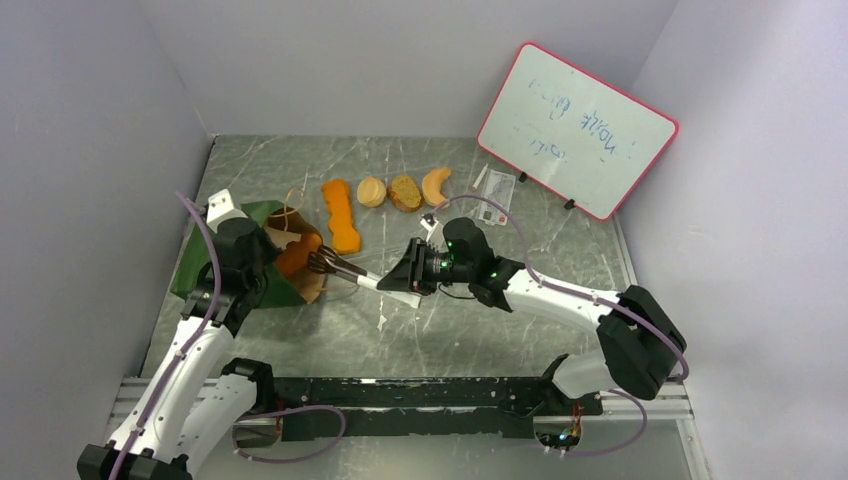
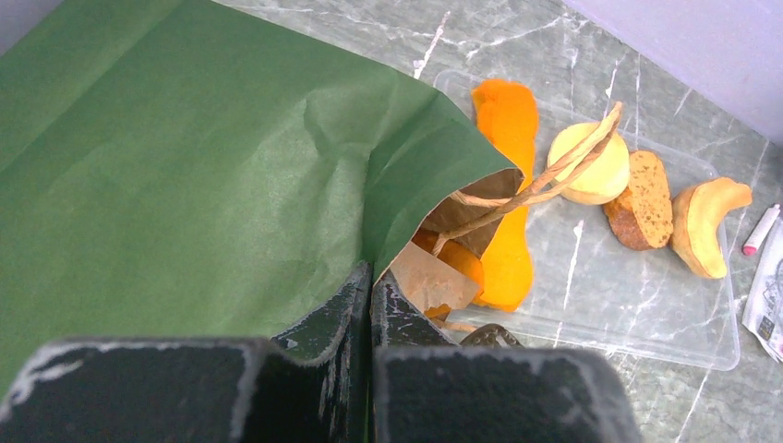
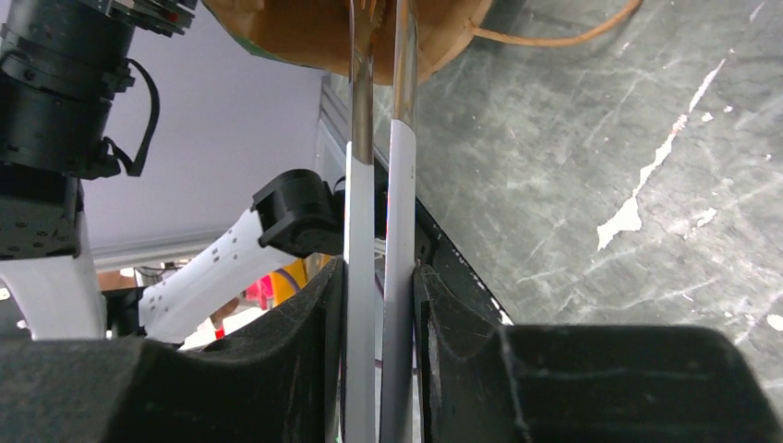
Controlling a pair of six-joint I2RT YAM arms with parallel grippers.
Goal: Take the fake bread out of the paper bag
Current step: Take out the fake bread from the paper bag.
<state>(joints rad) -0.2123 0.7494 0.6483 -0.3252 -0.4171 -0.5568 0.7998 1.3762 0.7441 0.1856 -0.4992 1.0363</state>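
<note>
The dark green paper bag (image 1: 215, 262) lies on its side at the left, its mouth facing right. My left gripper (image 1: 268, 268) is shut on the bag's rim near the mouth (image 2: 371, 286). An orange loaf (image 1: 296, 256) sits in the mouth (image 2: 457, 263). My right gripper (image 1: 412, 275) is shut on white-handled tongs (image 1: 375, 283), whose dark tips reach the loaf at the bag's mouth. In the right wrist view the tongs (image 3: 379, 231) run up to the bag's brown inside (image 3: 314, 28). A long loaf (image 1: 341, 215), bun (image 1: 371, 191), brown slice (image 1: 404, 193) and croissant (image 1: 435, 185) lie outside.
The loose pieces rest on a clear flat tray (image 2: 646, 314). A tan cord handle (image 2: 545, 175) loops over the tray. A pink-framed whiteboard (image 1: 575, 128) leans at the back right, with a paper card (image 1: 495, 190) in front of it. Grey walls close in the sides.
</note>
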